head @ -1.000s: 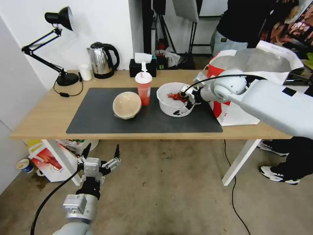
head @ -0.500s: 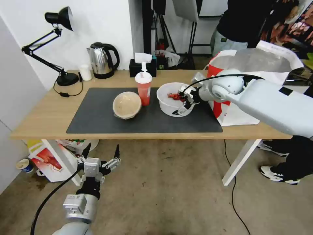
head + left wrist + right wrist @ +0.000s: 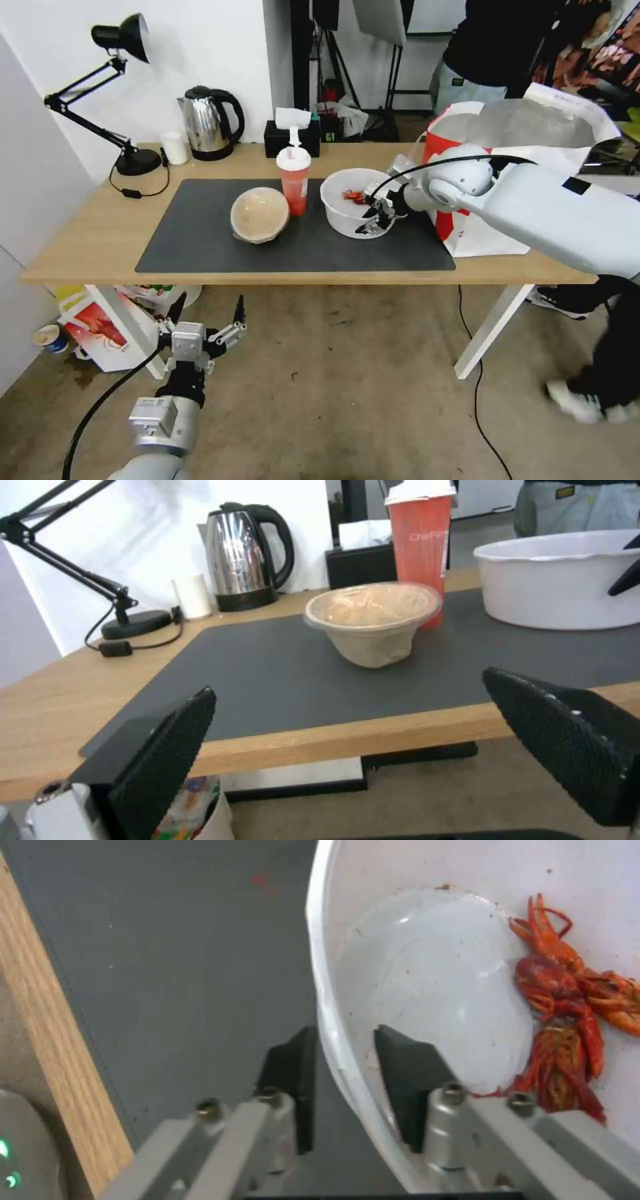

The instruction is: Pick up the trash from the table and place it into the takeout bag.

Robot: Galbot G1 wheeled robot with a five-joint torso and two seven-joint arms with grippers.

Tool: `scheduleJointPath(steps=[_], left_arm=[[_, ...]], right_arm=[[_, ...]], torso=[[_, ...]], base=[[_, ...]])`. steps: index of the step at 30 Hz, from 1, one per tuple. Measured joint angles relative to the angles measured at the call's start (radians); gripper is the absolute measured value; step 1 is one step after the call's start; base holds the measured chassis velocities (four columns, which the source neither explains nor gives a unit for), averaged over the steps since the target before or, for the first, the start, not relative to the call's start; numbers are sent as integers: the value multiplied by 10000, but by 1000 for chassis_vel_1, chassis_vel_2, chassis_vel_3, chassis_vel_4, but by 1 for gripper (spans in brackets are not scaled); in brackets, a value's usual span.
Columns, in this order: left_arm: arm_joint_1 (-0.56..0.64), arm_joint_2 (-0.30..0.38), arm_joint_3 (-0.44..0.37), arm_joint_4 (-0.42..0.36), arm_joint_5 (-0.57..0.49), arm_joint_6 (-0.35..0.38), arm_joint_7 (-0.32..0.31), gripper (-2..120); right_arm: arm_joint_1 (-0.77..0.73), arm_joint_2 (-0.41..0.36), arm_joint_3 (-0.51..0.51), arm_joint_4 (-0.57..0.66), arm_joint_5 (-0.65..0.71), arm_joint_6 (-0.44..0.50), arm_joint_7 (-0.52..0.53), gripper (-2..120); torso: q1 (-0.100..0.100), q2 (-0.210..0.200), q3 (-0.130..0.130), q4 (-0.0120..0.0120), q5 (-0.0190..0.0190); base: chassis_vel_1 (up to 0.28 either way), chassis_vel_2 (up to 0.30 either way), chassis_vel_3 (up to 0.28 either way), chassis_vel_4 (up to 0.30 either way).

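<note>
On the table [image 3: 87,233], a white round bowl [image 3: 343,200] with red crayfish scraps sits on the dark mat [image 3: 200,247]. My right gripper [image 3: 373,217] is at its near right rim. In the right wrist view the gripper [image 3: 345,1032] straddles the bowl's wall [image 3: 433,965], one pad outside and one inside, with a narrow gap still showing. A red drink cup [image 3: 294,180] and a beige paper bowl [image 3: 259,213] stand to the left. The takeout bag [image 3: 507,133] stands open at the table's right end. My left gripper [image 3: 209,303] is held open in front of the table's front edge, facing the paper bowl [image 3: 373,620].
A desk lamp [image 3: 137,162], a small white cup [image 3: 175,147], a kettle [image 3: 208,123] and a black tissue box [image 3: 291,137] line the back edge. A crayfish-print carton [image 3: 100,333] sits on the floor under the table's left. A person's shoe [image 3: 580,407] is near the right table leg.
My right gripper has slid slightly along the bowl's rim and its fingers have narrowed around the wall. The left arm has not moved. The person's feet at right shifted.
</note>
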Motion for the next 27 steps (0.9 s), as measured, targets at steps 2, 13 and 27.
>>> scheduleJointPath(steps=[2,13,27], left_arm=[[0,0,0,0,0,0,0,100],[0,0,-1,0,0,1,0,100],[0,0,0,0,0,0,0,100]], right_arm=[[56,35,-77,-13,4,-1,-26,14],[202,164,-300,-110,58,-4,-43,0],[267,234,-355,-139,251,-4,-23,0]], torso=[[0,0,0,0,0],[0,0,0,0,-1],[0,1,0,1,1]], base=[[0,0,0,0],[0,0,0,0],[0,0,0,0]])
